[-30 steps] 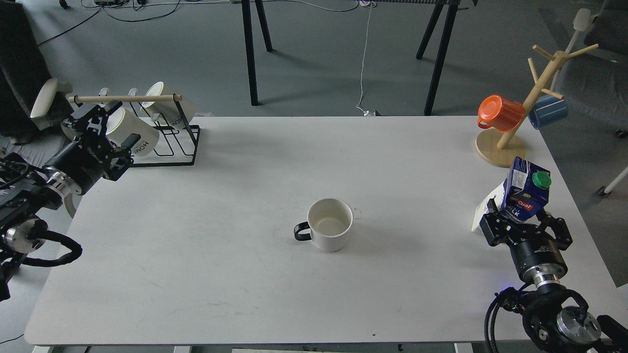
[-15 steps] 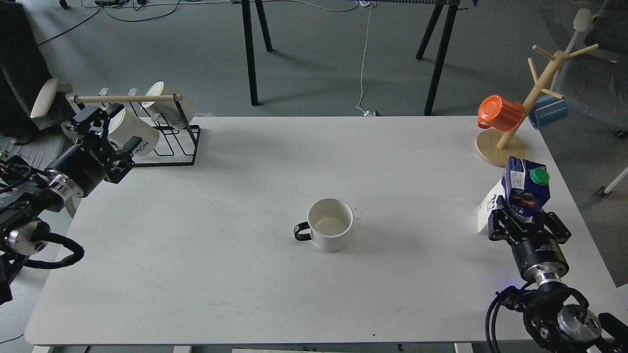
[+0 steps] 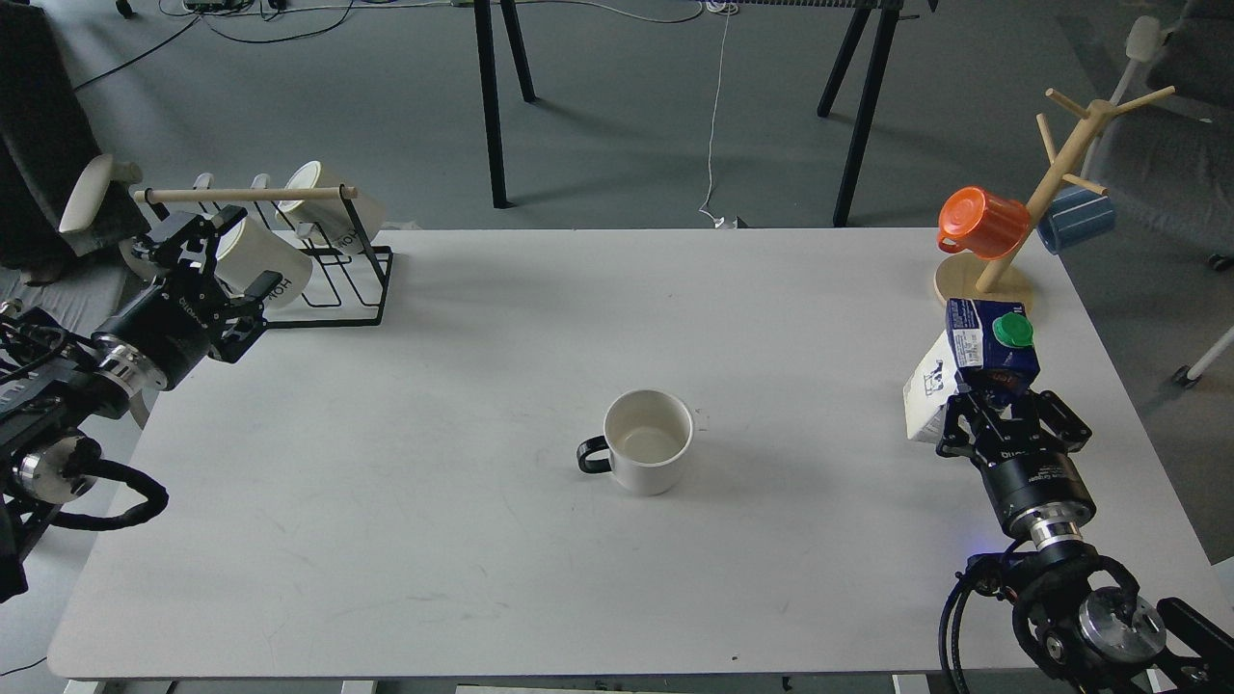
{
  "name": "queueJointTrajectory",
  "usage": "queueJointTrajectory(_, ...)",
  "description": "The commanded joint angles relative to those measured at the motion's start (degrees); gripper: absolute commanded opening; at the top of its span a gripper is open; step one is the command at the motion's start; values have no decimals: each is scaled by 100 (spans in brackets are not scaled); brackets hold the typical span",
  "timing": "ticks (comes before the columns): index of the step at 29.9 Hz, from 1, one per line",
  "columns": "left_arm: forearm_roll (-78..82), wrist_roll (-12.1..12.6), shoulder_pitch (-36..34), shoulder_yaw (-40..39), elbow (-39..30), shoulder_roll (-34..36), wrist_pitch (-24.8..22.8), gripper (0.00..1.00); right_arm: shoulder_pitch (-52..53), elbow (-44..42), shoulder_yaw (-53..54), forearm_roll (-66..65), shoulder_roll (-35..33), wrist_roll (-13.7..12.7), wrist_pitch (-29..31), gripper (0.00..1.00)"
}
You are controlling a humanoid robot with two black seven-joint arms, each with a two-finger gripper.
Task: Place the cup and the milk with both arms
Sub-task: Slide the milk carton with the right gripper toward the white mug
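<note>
The cup (image 3: 648,440), a short white mug with a black handle pointing left, stands upright in the middle of the table (image 3: 482,540). The milk (image 3: 983,355), a blue and white carton with a green cap, is upright at the table's right side. My right gripper (image 3: 1007,410) is shut on its lower part, coming from the near side. My left gripper (image 3: 217,262) is open and empty at the far left edge, just in front of the mug rack, far from the cup.
A black wire rack (image 3: 337,280) with cream "HOME" mugs (image 3: 260,260) and a wooden bar stands at the back left. A wooden mug tree (image 3: 1012,251) with an orange cup (image 3: 983,224) and a blue cup (image 3: 1078,218) stands at the back right.
My right gripper has carried the milk to the left and farther back, toward the mug tree's base. My left arm has only dipped slightly. The cup has not moved.
</note>
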Motion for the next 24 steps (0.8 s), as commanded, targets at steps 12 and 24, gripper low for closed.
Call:
queueJointTrajectory(12,6,0,86,9,157,-9,0,87,44,408,-743,-1023,814,-2,0,35)
queueJointTrajectory(24,6,0,113,9,166,-9,0,87,-9,478,-1094,-1146,902,-11,0,35)
